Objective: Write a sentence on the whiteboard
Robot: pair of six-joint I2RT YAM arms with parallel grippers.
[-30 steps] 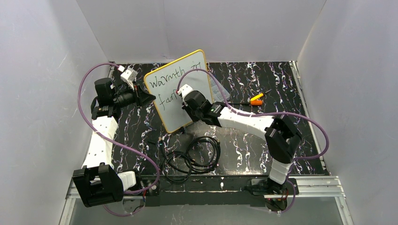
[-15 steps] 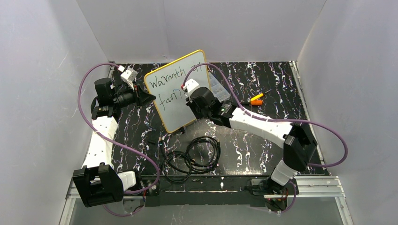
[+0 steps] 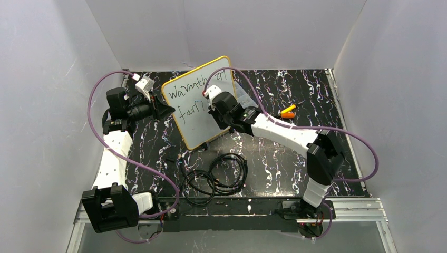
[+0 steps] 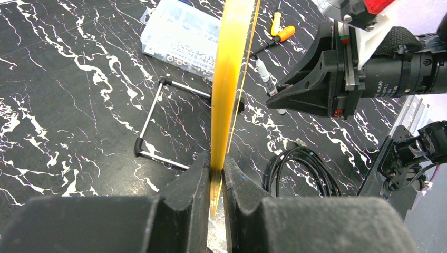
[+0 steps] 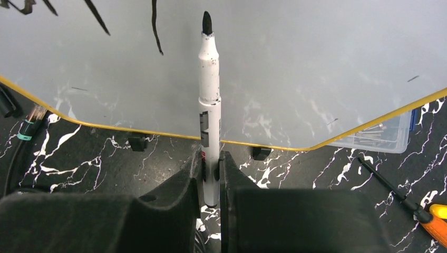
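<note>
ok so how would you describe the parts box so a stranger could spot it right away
Find the whiteboard propped up on the black marbled table. Behind it, on the side away from the writing, lies the box. It is the only clear plastic case, flat, with compartments of small metal parts, unlike the orange-handled screwdriver nearby.
</note>
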